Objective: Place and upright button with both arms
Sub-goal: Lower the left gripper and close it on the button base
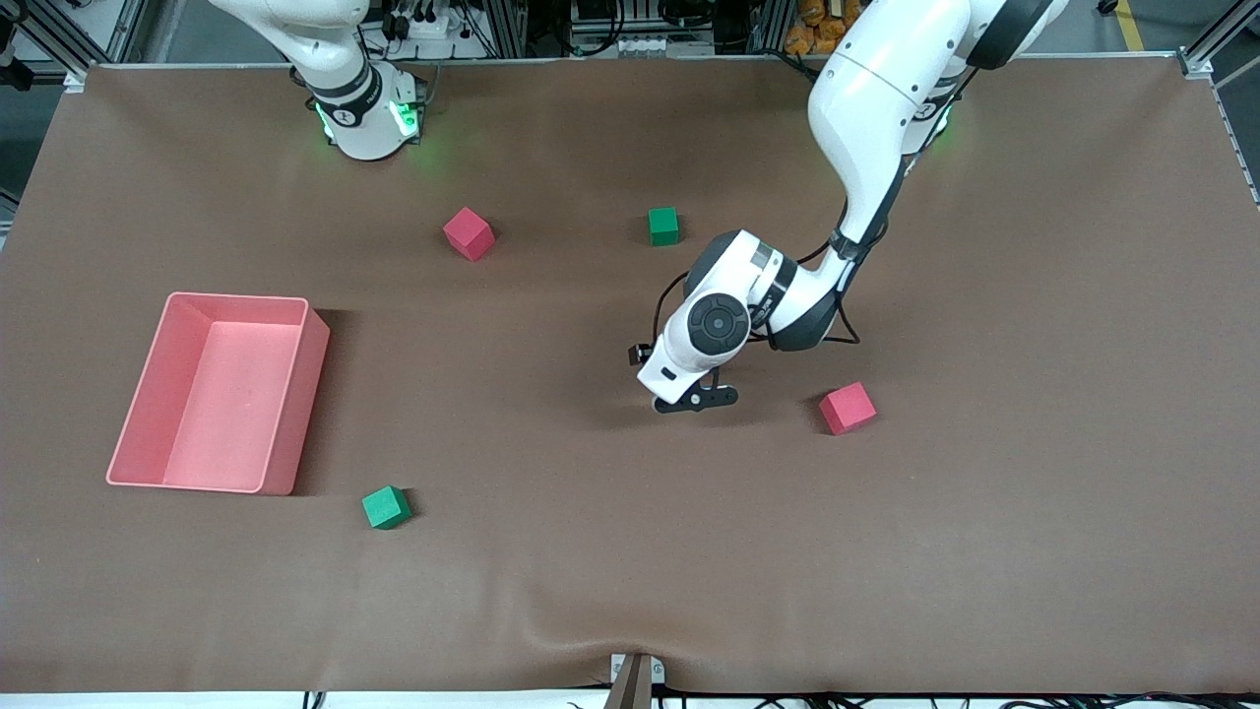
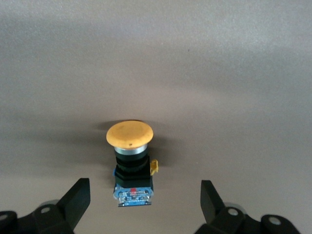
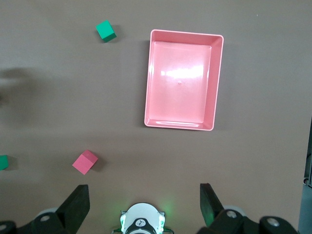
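The left arm's black two-finger gripper (image 2: 144, 204) hangs low over the brown table cloth (image 1: 984, 512), its fingers (image 2: 78, 197) spread wide and holding nothing. The tiny orange-capped push-button with its black body (image 2: 130, 163) lies on its side between them, untouched. I think the grab comes next: go down and squeeze gently. High over the table's edge by its own base, the right arm's gripper (image 3: 144, 204) waits, open and empty.

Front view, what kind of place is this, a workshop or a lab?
Probably a robotics lab: two white arms, the left arm reaching out, over a brown-covered table with foam cubes and a pink bin, aluminium framing around it.
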Motion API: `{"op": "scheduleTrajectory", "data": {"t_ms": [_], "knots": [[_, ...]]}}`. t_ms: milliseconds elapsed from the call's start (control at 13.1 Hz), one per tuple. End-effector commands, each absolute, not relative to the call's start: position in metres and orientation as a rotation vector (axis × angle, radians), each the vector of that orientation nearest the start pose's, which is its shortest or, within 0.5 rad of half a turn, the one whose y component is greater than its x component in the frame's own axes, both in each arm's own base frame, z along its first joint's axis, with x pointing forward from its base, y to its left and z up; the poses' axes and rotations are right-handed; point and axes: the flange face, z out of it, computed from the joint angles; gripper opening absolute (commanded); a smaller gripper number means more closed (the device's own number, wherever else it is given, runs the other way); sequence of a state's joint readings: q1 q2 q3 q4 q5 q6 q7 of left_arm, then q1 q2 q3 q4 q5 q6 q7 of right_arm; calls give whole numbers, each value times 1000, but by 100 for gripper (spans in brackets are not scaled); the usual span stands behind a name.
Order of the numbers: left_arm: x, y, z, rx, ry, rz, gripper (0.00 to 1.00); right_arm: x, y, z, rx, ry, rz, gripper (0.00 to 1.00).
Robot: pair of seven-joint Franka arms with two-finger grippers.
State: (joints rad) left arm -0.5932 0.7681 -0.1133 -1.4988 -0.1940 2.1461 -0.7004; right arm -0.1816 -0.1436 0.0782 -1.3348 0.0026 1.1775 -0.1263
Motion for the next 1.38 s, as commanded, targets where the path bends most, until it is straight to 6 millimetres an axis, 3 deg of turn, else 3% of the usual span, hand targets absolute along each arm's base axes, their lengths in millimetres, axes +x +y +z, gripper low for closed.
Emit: {"op": "scheduleTrajectory", "data": {"t_ms": [0,229,458,841,1070,1146,1223,1299], "knots": [[541,-452,200,-3204,-243,394,94,464,-60,721,-3152,24,118,100],[541,-452,199,-3202,-241,394,87,466,-54,704,-3169,0,75,100],[535,-454,194,-3190,-243,406,85,454,-41,683,-3193,-28,24,100],[529,-457,180,-3170,-244,427,82,452,-43,680,-3166,13,25,100],[528,-455,178,-3165,-248,433,66,456,-51,676,-3100,29,31,100],[529,-454,179,-3165,-250,433,58,456,-53,683,-3103,37,3,100],[528,-455,179,-3165,-248,433,48,456,-56,685,-3099,50,-5,100],[527,-454,179,-3162,-248,436,31,461,-56,680,-3095,48,11,100]]}}
